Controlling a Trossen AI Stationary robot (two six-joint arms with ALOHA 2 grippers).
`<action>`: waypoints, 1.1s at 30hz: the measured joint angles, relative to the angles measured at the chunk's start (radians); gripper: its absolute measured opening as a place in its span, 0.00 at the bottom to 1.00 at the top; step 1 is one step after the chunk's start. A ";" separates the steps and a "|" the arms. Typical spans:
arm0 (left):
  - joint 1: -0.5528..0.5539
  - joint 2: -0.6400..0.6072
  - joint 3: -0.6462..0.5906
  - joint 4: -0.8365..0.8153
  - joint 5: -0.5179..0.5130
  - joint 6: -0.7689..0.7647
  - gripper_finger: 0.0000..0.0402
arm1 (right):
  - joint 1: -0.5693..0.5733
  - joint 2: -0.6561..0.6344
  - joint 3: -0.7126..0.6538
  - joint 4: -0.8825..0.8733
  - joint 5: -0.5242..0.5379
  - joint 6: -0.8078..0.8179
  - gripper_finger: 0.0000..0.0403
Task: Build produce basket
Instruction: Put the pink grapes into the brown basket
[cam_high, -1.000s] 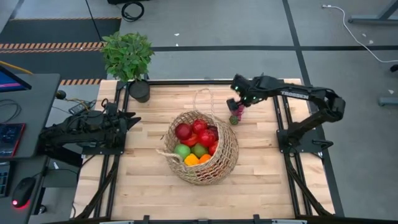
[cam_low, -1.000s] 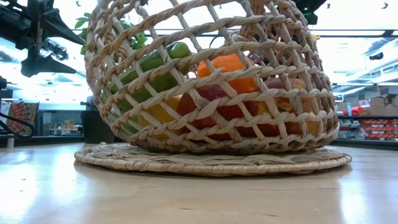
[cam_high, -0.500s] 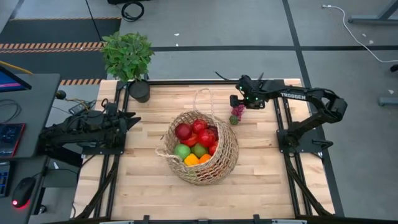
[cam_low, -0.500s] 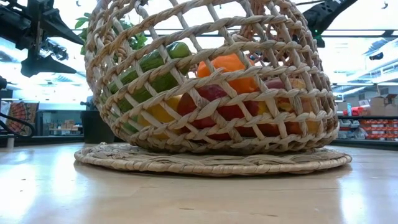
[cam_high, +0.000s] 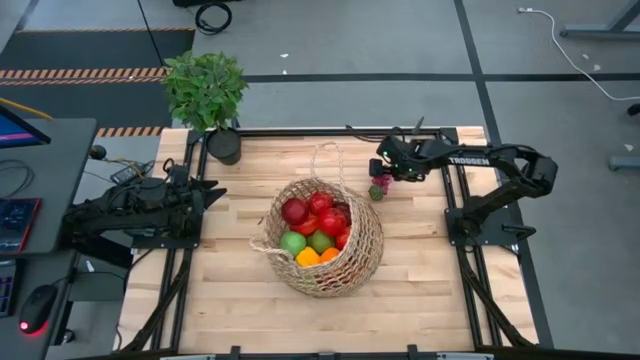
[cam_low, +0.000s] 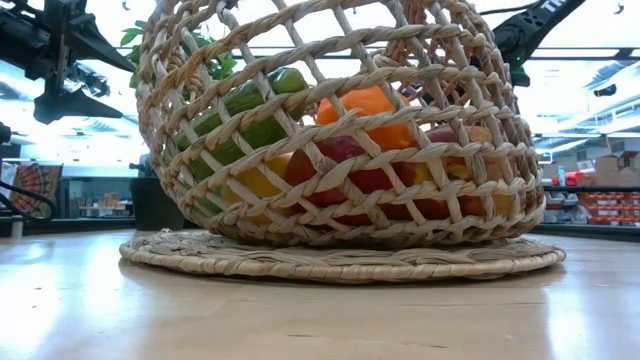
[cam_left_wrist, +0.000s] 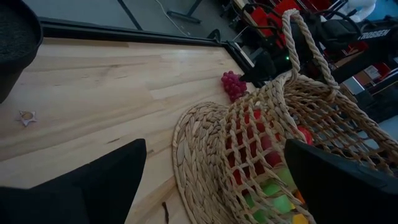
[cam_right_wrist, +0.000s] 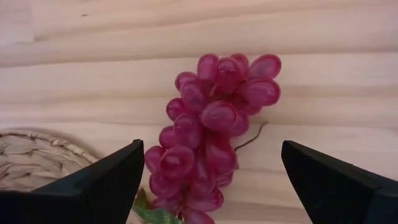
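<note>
Since a second ago the right arm has come down toward the table, so the right gripper (cam_high: 388, 166) now sits lower over the grapes (cam_high: 378, 186); nothing else has shifted.

Going from biggest down: the table (cam_high: 230, 290) carries the basket (cam_high: 362, 262) at its middle, a round open-weave wicker piece on a flat woven base, one loop handle reaching toward the far edge. Inside lie red apples (cam_high: 294, 210), a green apple (cam_high: 292, 241), an orange (cam_high: 308, 257) and a cucumber (cam_low: 250, 100) seen through the weave. The grapes, a purple-pink bunch, lie on the wood just beside the basket's far right rim, not in it.

The step in hand looks like fetching this last loose piece. The right gripper's fingers stand wide apart with the bunch between them, empty. Next it must drop, close on the bunch, lift and carry it over the rim.

The left gripper (cam_high: 212, 190) waits at the left, fingers spread, holding nothing.
</note>
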 joint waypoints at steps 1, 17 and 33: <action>0.000 0.000 0.000 0.000 0.000 0.000 0.97 | 0.009 0.000 0.000 0.000 0.016 0.010 0.95; 0.000 0.000 0.000 0.000 0.000 0.000 0.97 | 0.087 0.148 0.000 0.131 0.044 0.035 0.92; 0.000 0.000 0.000 0.000 0.000 0.000 0.97 | 0.056 0.147 0.000 0.123 0.059 -0.065 0.55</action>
